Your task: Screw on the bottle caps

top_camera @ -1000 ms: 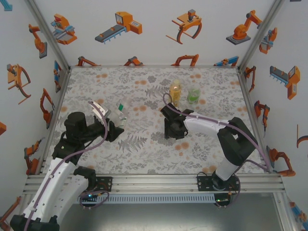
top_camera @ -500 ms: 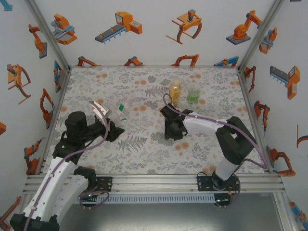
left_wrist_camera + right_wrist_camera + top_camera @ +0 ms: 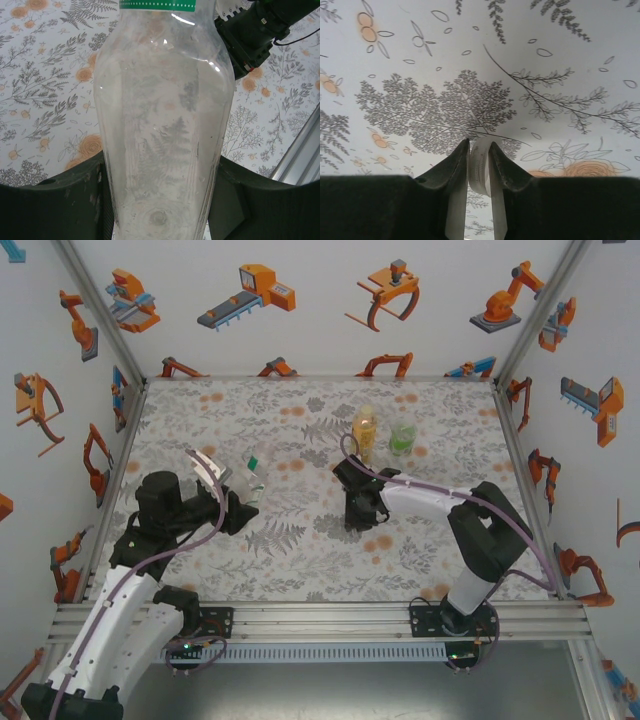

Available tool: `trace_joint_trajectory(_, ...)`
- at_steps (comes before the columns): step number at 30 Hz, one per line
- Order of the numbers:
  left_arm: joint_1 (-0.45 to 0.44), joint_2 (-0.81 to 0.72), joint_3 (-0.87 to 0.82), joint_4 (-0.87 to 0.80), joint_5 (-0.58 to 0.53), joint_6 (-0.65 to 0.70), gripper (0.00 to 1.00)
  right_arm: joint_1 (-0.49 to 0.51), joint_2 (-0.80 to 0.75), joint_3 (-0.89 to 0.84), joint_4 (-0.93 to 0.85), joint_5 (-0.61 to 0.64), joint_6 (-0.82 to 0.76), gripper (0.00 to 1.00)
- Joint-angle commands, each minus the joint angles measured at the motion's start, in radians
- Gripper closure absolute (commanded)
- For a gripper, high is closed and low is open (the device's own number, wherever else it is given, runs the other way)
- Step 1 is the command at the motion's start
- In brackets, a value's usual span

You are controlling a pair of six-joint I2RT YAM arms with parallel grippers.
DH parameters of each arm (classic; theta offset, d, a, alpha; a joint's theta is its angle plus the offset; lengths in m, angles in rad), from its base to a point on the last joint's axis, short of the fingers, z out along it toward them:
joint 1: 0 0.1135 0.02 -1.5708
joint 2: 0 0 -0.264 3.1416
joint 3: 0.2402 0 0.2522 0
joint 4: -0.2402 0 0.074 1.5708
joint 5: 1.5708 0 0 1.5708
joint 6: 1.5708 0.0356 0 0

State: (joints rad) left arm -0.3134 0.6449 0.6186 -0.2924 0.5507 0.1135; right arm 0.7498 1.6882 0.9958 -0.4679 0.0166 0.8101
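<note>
A clear bottle (image 3: pixel 162 125) with a green band (image 3: pixel 157 5) at its top stands between the fingers (image 3: pixel 55 200) of my left gripper (image 3: pixel 160 200), which is shut on its lower body. From above, this bottle (image 3: pixel 250 483) leans at the left gripper (image 3: pixel 238 502), left of centre. My right gripper (image 3: pixel 479 155) is shut on a white bottle cap (image 3: pixel 480 167), pinched on edge just above the mat. In the top view the right gripper (image 3: pixel 358 520) points down at the table's middle. An amber-yellow bottle (image 3: pixel 364 430) and a greenish-clear bottle (image 3: pixel 403 435) stand behind it.
The floral mat (image 3: pixel 300 560) covers the table inside white walls with robot stickers. The right arm's black wrist (image 3: pixel 255 35) sits just beyond the clear bottle in the left wrist view. An aluminium rail (image 3: pixel 320 615) runs along the near edge.
The right gripper's jaws have closed onto the white cap and its wrist has shifted slightly. The left arm and its bottle have not moved.
</note>
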Motion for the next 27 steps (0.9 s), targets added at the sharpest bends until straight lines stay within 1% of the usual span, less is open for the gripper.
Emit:
trace_joint_trajectory(1, -0.001, -0.001, 0.0, 0.017, 0.028, 0.016, 0.95, 0.005, -0.031, -0.016, 0.06, -0.048, 0.04, 0.77)
trace_joint_trajectory(6, -0.002, 0.004, 0.0, 0.017, 0.03, 0.016, 0.95, -0.006, -0.061, -0.049, 0.185, -0.132, 0.074, 0.78)
trace_joint_trajectory(13, -0.002, 0.007, 0.001, 0.016, 0.032, 0.014, 0.95, -0.071, -0.103, -0.262, 0.582, -0.29, 0.228, 0.79)
trace_joint_trajectory(16, -0.001, 0.005, 0.0, 0.017, 0.031, 0.014, 0.95, -0.107, -0.111, -0.34, 0.667, -0.323, 0.281, 0.79)
trace_joint_trajectory(18, -0.002, 0.007, 0.001, 0.018, 0.031, 0.015, 0.95, -0.12, -0.134, -0.361, 0.632, -0.306, 0.278, 0.77)
trace_joint_trajectory(21, -0.004, 0.007, 0.0, 0.017, 0.031, 0.016, 0.94, -0.125, -0.189, -0.364, 0.484, -0.231, 0.24, 0.7)
trace_joint_trajectory(25, -0.004, 0.008, 0.001, 0.018, 0.029, 0.016, 0.93, -0.129, -0.24, -0.341, 0.307, -0.146, 0.197, 0.65)
trace_joint_trajectory(27, -0.004, 0.008, 0.001, 0.016, 0.029, 0.017, 0.93, -0.128, -0.237, -0.321, 0.258, -0.127, 0.178, 0.63)
